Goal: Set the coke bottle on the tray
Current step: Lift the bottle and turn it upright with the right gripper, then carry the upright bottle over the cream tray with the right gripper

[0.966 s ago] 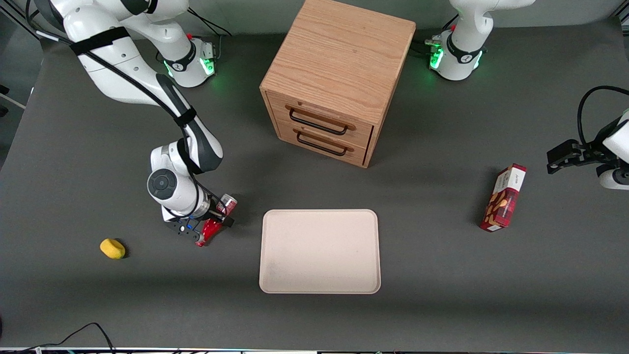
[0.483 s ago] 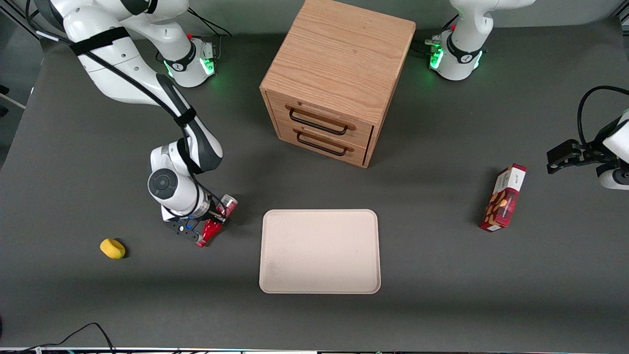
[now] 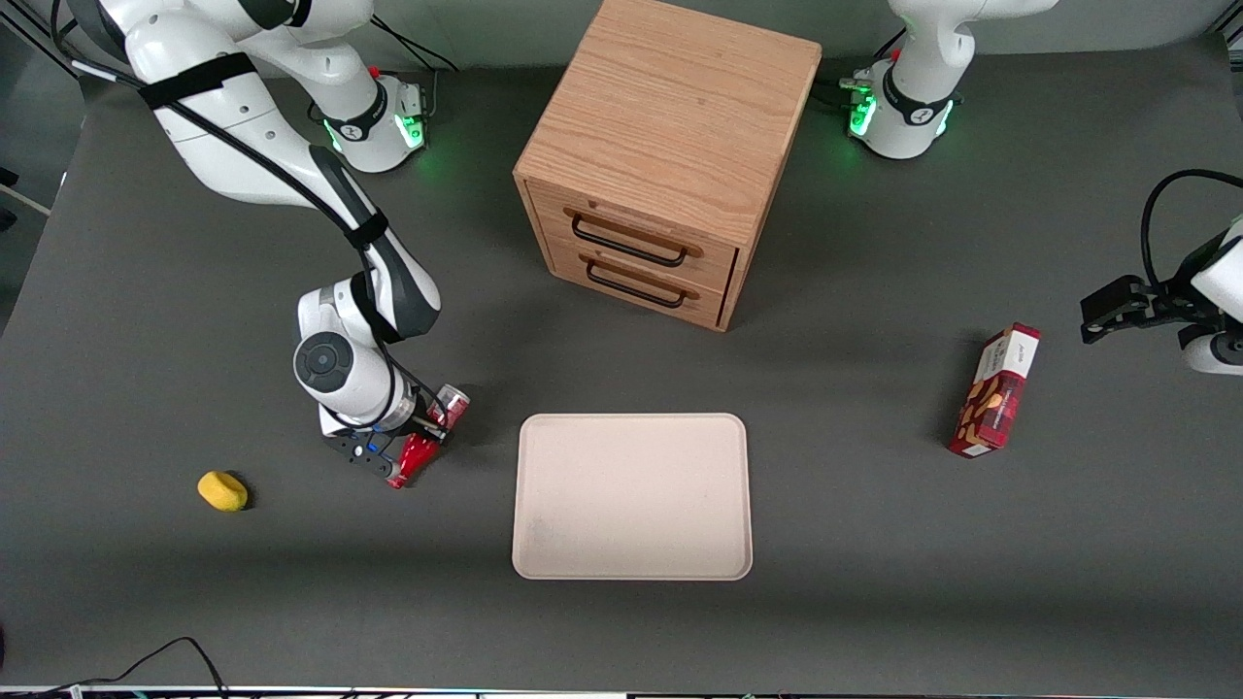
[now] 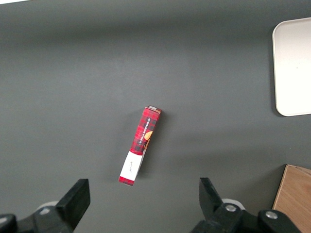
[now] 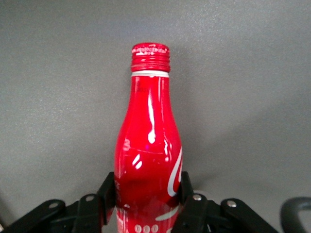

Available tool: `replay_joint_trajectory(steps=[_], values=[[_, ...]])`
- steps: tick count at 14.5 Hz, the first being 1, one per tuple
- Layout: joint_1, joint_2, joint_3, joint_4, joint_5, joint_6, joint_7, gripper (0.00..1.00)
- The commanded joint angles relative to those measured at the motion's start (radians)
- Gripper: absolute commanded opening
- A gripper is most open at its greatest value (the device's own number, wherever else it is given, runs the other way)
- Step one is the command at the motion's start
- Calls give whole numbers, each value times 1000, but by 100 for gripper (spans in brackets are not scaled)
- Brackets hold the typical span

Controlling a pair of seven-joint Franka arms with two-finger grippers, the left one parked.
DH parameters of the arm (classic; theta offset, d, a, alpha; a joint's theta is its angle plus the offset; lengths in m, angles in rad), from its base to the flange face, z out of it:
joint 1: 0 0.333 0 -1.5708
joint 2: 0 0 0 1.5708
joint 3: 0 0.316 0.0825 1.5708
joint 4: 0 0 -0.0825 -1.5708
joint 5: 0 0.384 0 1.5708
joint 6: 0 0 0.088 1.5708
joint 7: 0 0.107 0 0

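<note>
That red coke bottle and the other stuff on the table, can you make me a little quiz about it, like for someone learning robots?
1. True or false: the coke bottle already lies on the tray.
2. What does the gripper hold between its fingers?
A. the yellow sponge
B. the coke bottle
C. the red snack box
3. Fill the gap: the wooden cabinet has ___ drawers with dark handles.

Key
1. False. The bottle is beside the tray, toward the working arm's end of the table.
2. B. The fingers press on both sides of the bottle's body.
3. Two.
</note>
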Motion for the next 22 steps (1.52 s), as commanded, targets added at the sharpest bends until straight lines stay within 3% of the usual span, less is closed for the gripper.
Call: replay_joint_trajectory(steps=[1,7,11,17,22], values=[[-1,-17,-3,5,-23,4,34,0],[-6,-190,2,21,-12,-168,22,0],[-6,-238,20,168,-3,-414,15,0],[1,-210,25,509,81,-784,12,0],[32,-79,25,708,91,-877,20,0]])
